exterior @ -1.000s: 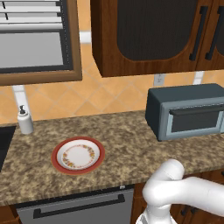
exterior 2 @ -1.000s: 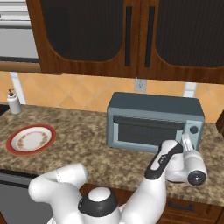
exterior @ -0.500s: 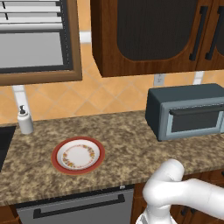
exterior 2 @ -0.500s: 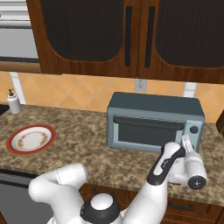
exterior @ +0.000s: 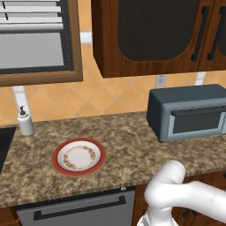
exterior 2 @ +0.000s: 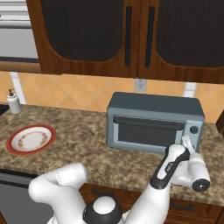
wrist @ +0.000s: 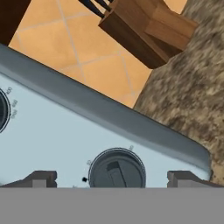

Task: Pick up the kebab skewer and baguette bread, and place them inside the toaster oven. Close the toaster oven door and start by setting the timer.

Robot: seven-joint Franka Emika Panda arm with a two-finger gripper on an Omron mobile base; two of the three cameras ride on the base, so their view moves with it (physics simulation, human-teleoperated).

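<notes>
both fingertips (wrist: 40, 178) flank the toaster oven (exterior 2: 154, 122) knob (wrist: 117, 169).

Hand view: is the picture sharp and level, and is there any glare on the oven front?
Hand view: rolled, so the toaster oven front slants; its timer dial is sharp, without glare. Right base view: even light, soft shadow under the oven on the counter.
</notes>
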